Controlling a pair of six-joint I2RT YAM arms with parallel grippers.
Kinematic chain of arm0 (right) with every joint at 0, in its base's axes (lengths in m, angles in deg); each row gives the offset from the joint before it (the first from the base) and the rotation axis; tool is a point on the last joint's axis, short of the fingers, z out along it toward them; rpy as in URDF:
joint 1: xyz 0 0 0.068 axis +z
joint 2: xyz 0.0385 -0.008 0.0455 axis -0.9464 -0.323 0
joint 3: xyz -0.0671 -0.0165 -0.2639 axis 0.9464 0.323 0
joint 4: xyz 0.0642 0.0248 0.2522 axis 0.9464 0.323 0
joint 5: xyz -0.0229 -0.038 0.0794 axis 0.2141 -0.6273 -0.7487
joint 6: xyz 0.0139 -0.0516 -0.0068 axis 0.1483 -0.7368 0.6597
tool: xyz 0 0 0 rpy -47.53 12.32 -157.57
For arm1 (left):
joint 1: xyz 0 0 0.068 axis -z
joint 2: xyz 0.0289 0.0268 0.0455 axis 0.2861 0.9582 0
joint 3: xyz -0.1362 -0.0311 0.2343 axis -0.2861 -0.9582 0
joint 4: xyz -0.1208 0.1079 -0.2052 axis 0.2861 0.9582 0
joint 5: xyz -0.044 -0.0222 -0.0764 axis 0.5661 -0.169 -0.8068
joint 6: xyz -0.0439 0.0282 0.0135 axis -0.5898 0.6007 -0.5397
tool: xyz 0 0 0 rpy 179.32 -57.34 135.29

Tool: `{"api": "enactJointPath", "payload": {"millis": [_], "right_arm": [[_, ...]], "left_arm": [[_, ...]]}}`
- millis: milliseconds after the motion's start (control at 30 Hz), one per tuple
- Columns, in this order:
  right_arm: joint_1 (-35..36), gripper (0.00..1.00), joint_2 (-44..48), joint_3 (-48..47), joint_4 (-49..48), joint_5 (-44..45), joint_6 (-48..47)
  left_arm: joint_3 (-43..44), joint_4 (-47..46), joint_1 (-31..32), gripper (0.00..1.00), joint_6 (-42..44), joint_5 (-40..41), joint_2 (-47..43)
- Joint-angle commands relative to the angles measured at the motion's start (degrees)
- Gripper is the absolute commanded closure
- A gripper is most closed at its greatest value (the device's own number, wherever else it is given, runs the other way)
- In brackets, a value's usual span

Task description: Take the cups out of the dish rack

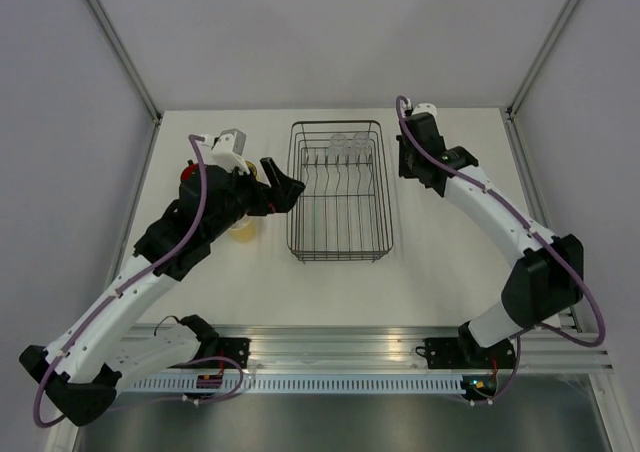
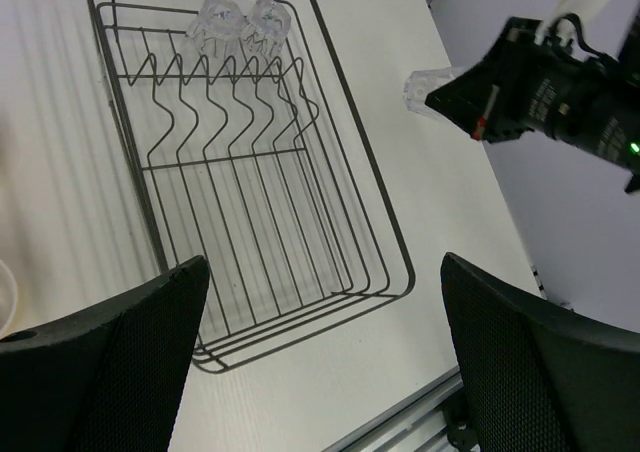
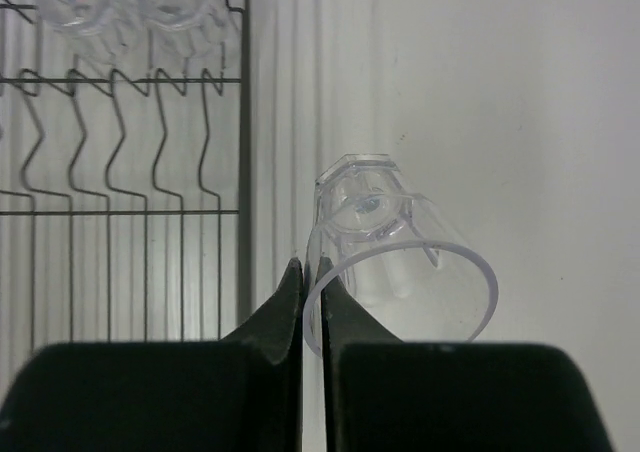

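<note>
The dark wire dish rack (image 1: 340, 257) stands mid-table, with two clear glass tumblers (image 1: 346, 144) at its far end. They also show in the left wrist view as tumblers (image 2: 240, 24) and in the right wrist view as tumblers (image 3: 180, 7). My right gripper (image 3: 310, 284) is shut on the rim of a third clear tumbler (image 3: 400, 257), one finger inside and one outside. It is tilted, just right of the rack (image 3: 243, 122). My left gripper (image 2: 325, 362) is open and empty over the rack's near left side (image 2: 220, 159). A red mug (image 1: 188, 175) and a cream mug (image 1: 243, 232) peek from under the left arm.
Left of the rack, the left arm covers most of the mugs on the table. The right arm's black gripper body (image 2: 545, 97) hangs beyond the rack's right side. Metal frame posts stand at the table's far corners, and an aluminium rail (image 1: 330, 337) runs along the near edge.
</note>
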Motion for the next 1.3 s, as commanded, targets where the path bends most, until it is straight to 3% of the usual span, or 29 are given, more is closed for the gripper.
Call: {"api": "enactJointPath", "payload": {"millis": [0,200,567,733,867,1133,1267], "right_arm": [[-3.47,1.0,-8.57,-6.74,5.39,-2.75,-0.71],[-6.9,1.0,-21.94,-15.81,12.87,-3.03,-4.41],[-9.89,1.0,-33.04,-23.02,19.37,-9.0,-8.27],[-10.42,0.99,-34.19,-23.64,19.91,-9.53,-8.72],[-11.04,0.77,-33.93,-23.73,20.08,-9.88,-8.98],[-11.65,0.71,-30.24,-23.29,19.64,-9.09,-8.45],[-11.65,0.67,-23.06,-22.15,18.95,-7.07,-7.4]], "left_arm": [[-0.84,5.49,0.14,0.0,4.42,0.72,-2.99],[-1.37,9.54,0.14,0.0,6.53,0.28,-4.13],[-2.51,11.21,0.14,0.0,7.76,-0.07,-5.01],[-2.86,11.21,0.14,0.0,7.85,-0.42,-4.49],[-3.12,11.21,0.14,0.0,8.03,-0.51,-4.48],[-2.86,11.21,0.14,0.0,8.03,0.11,-3.87],[-1.11,11.12,0.14,0.0,8.11,1.24,-0.63]]}}
